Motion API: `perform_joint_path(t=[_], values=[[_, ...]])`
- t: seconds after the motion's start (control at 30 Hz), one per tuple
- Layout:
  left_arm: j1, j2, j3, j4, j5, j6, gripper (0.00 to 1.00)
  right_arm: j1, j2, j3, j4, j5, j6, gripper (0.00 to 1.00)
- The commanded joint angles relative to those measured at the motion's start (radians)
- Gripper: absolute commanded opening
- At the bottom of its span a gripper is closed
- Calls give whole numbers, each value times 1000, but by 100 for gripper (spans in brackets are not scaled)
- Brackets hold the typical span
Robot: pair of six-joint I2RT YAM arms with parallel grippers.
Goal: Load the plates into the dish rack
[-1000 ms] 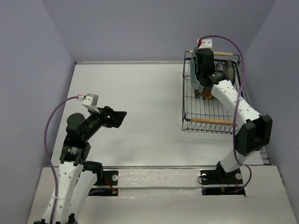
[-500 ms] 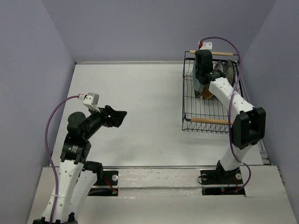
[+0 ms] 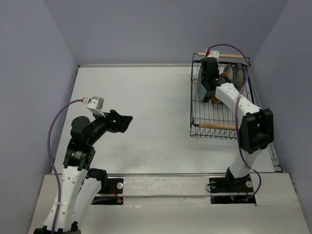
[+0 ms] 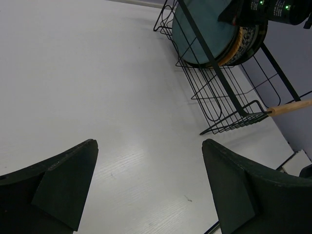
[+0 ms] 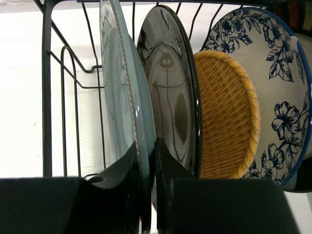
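The black wire dish rack [image 3: 219, 126] stands at the table's back right. Several plates stand on edge in it: a teal plate [image 5: 119, 87], a dark glossy plate [image 5: 170, 92], a woven orange-tan plate [image 5: 226, 117] and a white plate with blue flowers [image 5: 273, 83]. My right gripper [image 5: 146, 146] is inside the rack, shut on the upper rim of the teal plate [image 3: 199, 85], which stands nearest the rack's left side. My left gripper [image 4: 148, 142] hovers open above the bare table at the left, holding nothing. From there the teal plate [image 4: 204, 29] shows through the wires.
The rack's two wooden handles, near one [image 3: 222, 126] and far one [image 3: 229, 55], lie across its ends. Its upright tines [image 5: 66, 97] stand left of the teal plate. Purple walls close in the table on three sides.
The right arm's elbow has swung left and its gripper has moved down, still gripping the teal plate. The left arm has not moved.
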Motion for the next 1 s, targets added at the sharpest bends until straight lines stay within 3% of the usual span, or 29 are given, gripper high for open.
perform_joint_path(t=[0.0,0.63,0.8,0.97], values=[[-4,2,-3,38,14,12,99,-4,-21,16,184,27,32,7],[-4,5,-6,41,19,10,99,-4,95,65,214,14,-49,7],[-5,10,-6,43,22,10,99,-4,89,73,241,-8,-75,29],[-4,15,-8,46,23,9,99,-4,97,100,244,-5,-126,38]])
